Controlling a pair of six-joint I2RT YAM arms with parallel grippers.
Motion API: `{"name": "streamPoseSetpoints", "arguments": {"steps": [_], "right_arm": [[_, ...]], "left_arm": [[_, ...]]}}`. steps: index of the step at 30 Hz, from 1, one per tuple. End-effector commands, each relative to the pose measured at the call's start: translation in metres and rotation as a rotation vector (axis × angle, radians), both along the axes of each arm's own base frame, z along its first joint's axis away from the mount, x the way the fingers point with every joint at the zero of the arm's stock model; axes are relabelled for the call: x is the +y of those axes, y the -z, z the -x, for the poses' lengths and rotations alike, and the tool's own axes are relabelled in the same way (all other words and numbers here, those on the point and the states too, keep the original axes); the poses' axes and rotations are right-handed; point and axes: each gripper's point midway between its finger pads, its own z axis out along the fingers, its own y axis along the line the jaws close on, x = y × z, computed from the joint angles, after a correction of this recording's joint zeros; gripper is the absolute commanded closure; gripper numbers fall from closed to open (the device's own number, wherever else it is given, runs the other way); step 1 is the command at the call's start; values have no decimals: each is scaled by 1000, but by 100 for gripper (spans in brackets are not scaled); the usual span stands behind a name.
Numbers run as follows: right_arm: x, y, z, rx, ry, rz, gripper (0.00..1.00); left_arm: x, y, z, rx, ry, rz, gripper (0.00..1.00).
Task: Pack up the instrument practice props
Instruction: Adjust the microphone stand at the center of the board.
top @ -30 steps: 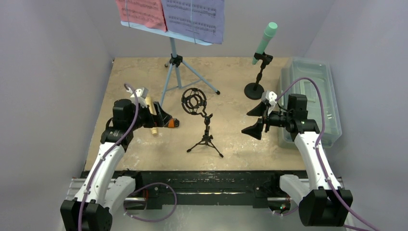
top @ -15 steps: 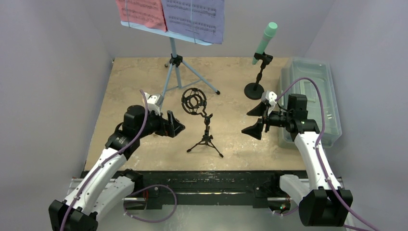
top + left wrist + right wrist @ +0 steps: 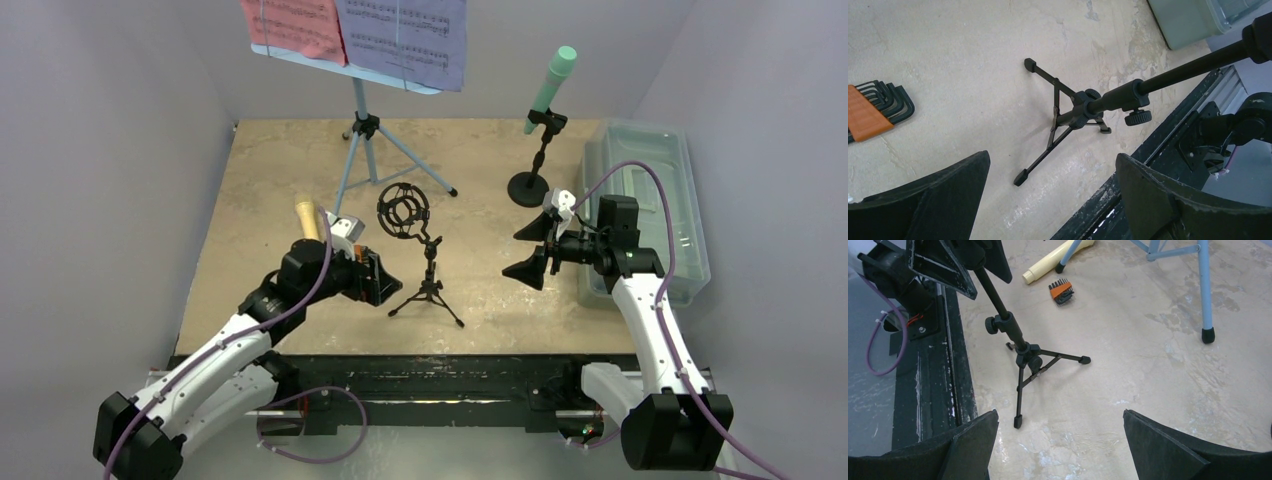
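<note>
Tabletop [image 3: 280,170] of mottled beige, grey walls [image 3: 110,150] (three sides), left claw [image 3: 378,280] and right claw [image 3: 528,250] both spread.

I see the black tripod [image 3: 428,290] upright, the blue stand [image 3: 362,140] holding a red page [image 3: 293,25] and a purple page [image 3: 405,35] behind it, the mint microphone [image 3: 551,85] tilted in its clip to its back-right, and the yellow microphone [image 3: 307,218] lying to its left.

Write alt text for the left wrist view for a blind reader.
A small black microphone tripod stands with legs spread on the beige table, its pole slanting to the upper right, framed by the open left gripper at the bottom. An orange-cased hex key set lies at the left; a corner of a translucent tub shows top right.
</note>
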Motion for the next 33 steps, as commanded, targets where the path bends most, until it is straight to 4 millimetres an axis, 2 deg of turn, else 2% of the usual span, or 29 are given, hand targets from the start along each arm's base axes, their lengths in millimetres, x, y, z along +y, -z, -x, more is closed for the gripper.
{"name": "streamPoseSetpoints", "arguments": {"steps": [1, 3, 7, 13, 16, 25, 29, 33], "right_arm": [[1, -9, -3, -36, -11, 4, 1], [1, -9, -3, -35, -11, 4, 1], [1, -9, -3, -36, -11, 3, 1], [1, -8, -3, -36, -9, 6, 1], [1, -8, -3, -34, -9, 6, 1], [1, -8, -3, -33, -11, 5, 1], [1, -7, -3, -29, -12, 4, 1], [1, -7, -3, -28, -14, 3, 1]], "left_arm": [[-7, -9, -7, -50, -15, 34, 4], [-9, -10, -5, -55, -3, 35, 4], [-27, -13, 5, -91, 81, 51, 5], [-55, -25, 20, -283, 166, 100, 5], [-59, -41, 24, -386, 175, 170, 6], [-60, -59, 19, -537, 154, 227, 9], [-65, -72, 20, -647, 173, 247, 17], [-68, -82, 19, -773, 180, 241, 18]]}}
